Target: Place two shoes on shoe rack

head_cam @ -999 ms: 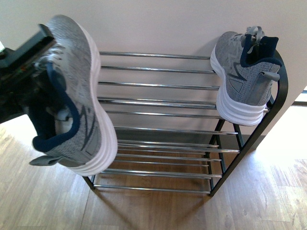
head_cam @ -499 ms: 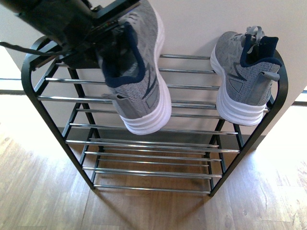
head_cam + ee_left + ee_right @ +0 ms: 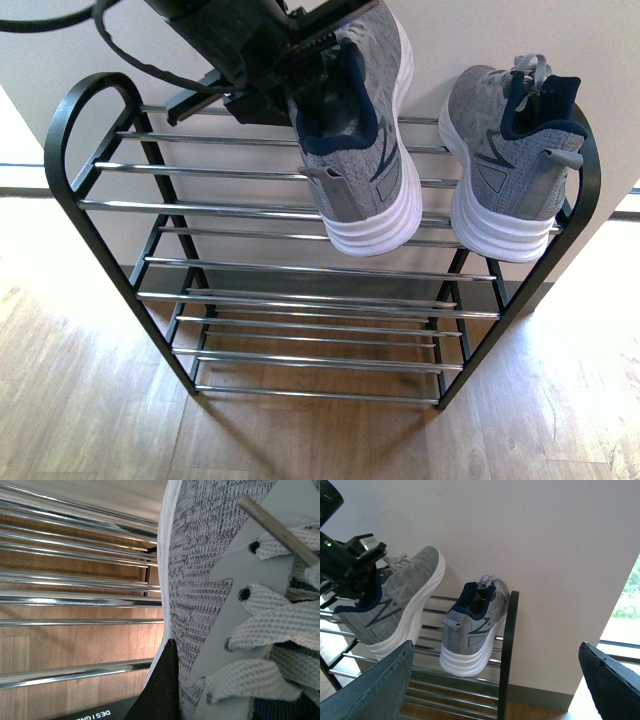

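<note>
Pale wood-plank flooring (image 3: 90, 400) fills the near part of the front view, and on it stands the shoe rack (image 3: 300, 268), a black frame with tiers of silver rods stepping back toward a plain light wall (image 3: 470, 40). Nearest the right wrist camera, the right gripper (image 3: 496, 652) hangs in front of the rack with its two dark fingers (image 3: 375, 690) spread wide and nothing between them. Beyond it, on the top tier at the rack's right end, one grey sneaker (image 3: 510, 170) sits on its white sole just inside the frame's curved end loop, heel toward the robot and toe toward the wall. Just beside it, on its left, the second grey sneaker (image 3: 360, 150) is held over the middle of the top tier, tilted with the toe raised and the heel low. Whether its sole touches the rods cannot be told. The left gripper (image 3: 300, 75) is clamped on that shoe near the navy collar. The left wrist view shows one black finger (image 3: 162, 690) pressed against the knit side close to the white laces (image 3: 270, 615), with the rods behind.
</note>
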You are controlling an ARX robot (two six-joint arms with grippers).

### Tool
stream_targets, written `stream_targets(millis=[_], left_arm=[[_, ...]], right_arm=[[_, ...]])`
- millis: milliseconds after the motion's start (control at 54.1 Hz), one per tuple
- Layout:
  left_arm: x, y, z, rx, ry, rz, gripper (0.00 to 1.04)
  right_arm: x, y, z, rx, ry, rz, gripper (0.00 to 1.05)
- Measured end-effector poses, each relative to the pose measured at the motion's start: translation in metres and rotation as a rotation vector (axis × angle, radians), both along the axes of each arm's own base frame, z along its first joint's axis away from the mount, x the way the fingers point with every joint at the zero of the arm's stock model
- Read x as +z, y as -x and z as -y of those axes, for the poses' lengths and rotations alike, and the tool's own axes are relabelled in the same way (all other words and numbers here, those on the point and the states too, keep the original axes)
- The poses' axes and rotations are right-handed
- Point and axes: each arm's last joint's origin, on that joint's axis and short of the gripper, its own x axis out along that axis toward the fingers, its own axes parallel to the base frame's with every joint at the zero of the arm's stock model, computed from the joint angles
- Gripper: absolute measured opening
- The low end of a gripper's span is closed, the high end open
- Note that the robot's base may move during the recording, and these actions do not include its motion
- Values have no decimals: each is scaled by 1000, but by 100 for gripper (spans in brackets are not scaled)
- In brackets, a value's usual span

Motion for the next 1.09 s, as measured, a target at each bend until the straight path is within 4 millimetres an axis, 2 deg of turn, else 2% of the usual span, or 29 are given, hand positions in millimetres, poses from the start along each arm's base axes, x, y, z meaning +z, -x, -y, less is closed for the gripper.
stream_targets(millis=[185,314,555,795,869,1091], left_arm=[[-12,-11,15,-30,9,-21,2],[-13,-19,25,-48,18,-24,2],[-20,-43,44,-63,19,-35,2],[-22,-51,55,-82,2,-43,2],[-21,-51,57,-95,0,-26,12],[-20,-51,61,-114,30,-9,57]], right_arm=[[0,0,0,0,0,0,96],[0,0,0,0,0,0,96],[0,0,0,0,0,0,96],[0,0,0,0,0,0,96],[0,0,0,0,0,0,96],[0,0,0,0,0,0,96]])
